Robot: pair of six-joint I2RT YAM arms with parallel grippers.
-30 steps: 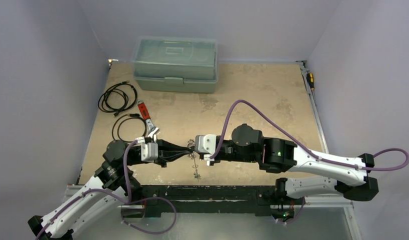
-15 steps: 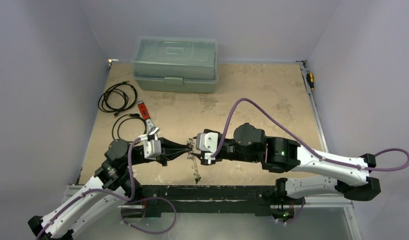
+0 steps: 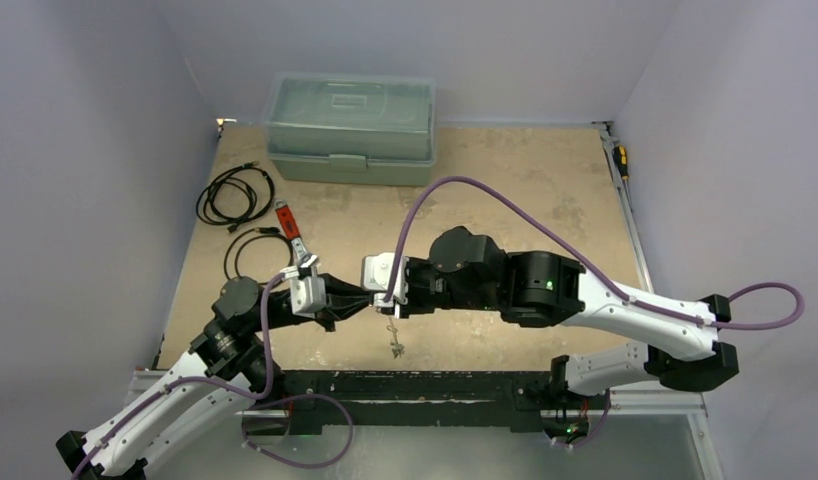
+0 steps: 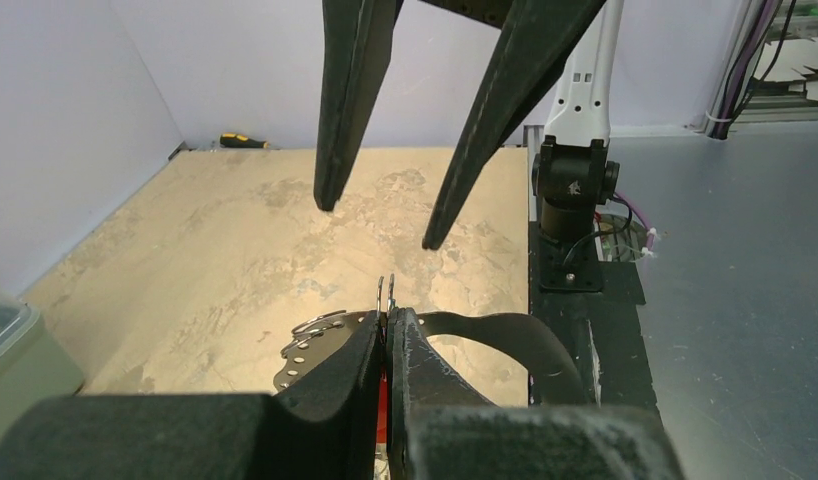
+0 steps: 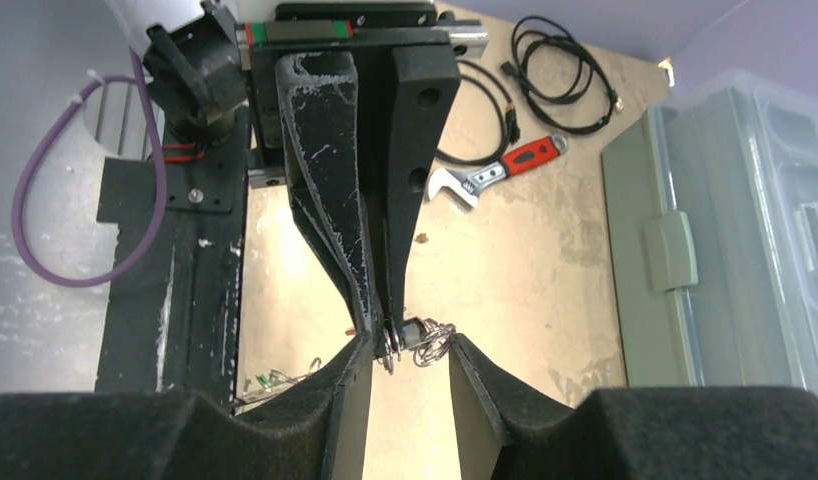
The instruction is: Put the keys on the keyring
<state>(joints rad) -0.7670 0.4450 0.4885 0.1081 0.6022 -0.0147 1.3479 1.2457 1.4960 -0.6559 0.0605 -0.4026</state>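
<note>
keys (image 3: 393, 346) dangle in a small bunch over the near edge of the worktop (image 3: 545, 190), just ahead of the arm bases. they appear to hang from the bottom of the keyring (image 5: 428, 337), a thin wire hoop seen almost edge-on from above. its upper part is pinched in the left gripper (image 4: 387, 318), whose fingers are pressed tight together with bits of wire poking out past the tips. the right gripper (image 5: 409, 345) faces it from the other side, fingers partly spread, one on either side of the left fingertips and the wire. a gap shows on both sides, so it grips nothing. both grippers hover above the worktop near its front middle. further back on the left lie a red-handled wrench (image 3: 294, 238) and two coils of black cable (image 3: 235, 196) — and at the far edge sits a closed green plastic box (image 3: 350, 128).
</note>
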